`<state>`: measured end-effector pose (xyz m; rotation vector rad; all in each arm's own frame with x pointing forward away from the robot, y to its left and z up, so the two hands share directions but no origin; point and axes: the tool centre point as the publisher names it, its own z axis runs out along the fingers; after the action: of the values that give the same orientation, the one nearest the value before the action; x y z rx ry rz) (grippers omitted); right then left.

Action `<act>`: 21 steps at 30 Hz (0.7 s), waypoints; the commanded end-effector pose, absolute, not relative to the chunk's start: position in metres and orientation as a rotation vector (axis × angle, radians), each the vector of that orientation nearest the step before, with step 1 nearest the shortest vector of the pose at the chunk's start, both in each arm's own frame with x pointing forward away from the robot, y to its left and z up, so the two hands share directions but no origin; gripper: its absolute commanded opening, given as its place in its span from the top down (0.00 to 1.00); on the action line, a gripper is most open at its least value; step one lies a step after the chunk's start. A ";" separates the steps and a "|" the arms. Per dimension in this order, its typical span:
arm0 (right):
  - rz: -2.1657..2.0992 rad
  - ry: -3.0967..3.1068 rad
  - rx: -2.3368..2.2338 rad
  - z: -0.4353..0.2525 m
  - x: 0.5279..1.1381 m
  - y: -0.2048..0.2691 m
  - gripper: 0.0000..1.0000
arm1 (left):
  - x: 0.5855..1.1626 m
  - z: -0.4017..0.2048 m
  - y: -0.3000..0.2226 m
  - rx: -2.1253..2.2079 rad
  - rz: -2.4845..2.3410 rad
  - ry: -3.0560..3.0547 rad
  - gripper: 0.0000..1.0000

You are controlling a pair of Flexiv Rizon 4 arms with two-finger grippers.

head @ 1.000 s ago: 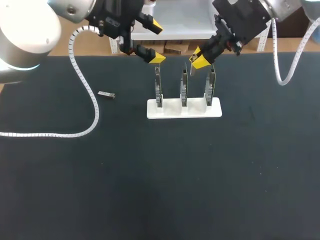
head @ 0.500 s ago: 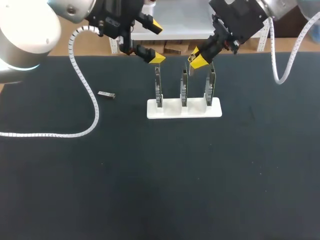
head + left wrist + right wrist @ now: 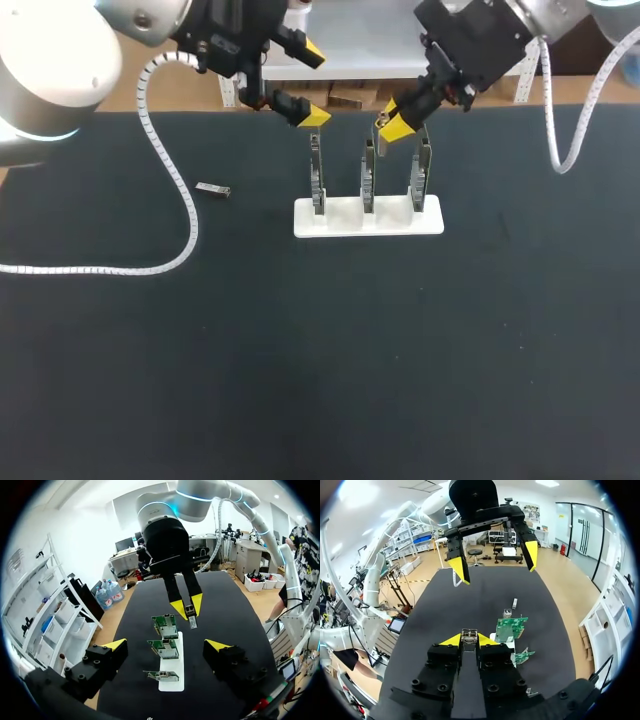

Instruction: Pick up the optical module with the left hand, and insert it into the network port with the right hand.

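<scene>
A small metal optical module (image 3: 468, 635) is pinched between the yellow tips of my right gripper (image 3: 393, 122), which is shut on it. It hangs just above and between the middle board (image 3: 368, 176) and the right board (image 3: 423, 170) of three upright network-port boards on a white base (image 3: 338, 221). In the left wrist view the module (image 3: 191, 619) points down beside the farthest board (image 3: 165, 625). My left gripper (image 3: 311, 84) is open and holds nothing, raised behind the left board (image 3: 317, 176). Its tips (image 3: 216, 645) stand wide either side of the base.
A second small metal module (image 3: 213, 189) lies on the black mat (image 3: 320, 350) to the left of the base. A white coiled cable (image 3: 170, 180) from my left arm trails over the mat's left side.
My right gripper has shifted slightly to the left with the module in it, closer to the middle board. The left arm has not moved.
</scene>
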<state>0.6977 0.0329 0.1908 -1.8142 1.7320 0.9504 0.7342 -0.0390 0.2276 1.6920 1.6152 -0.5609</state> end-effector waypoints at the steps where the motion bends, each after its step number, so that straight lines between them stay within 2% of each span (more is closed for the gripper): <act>1: 0.936 1.741 -1.806 0.191 0.695 0.032 1.00 | 0.736 0.229 -0.040 1.698 -0.559 1.623 0.00; 21: 0.939 1.756 -1.832 0.191 0.702 0.033 1.00 | 0.736 0.229 -0.040 1.698 -0.559 1.623 0.00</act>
<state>0.7006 0.0326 0.1909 -1.8300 1.7548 0.9359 0.7342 -0.0389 0.2275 1.6920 1.6151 -0.5610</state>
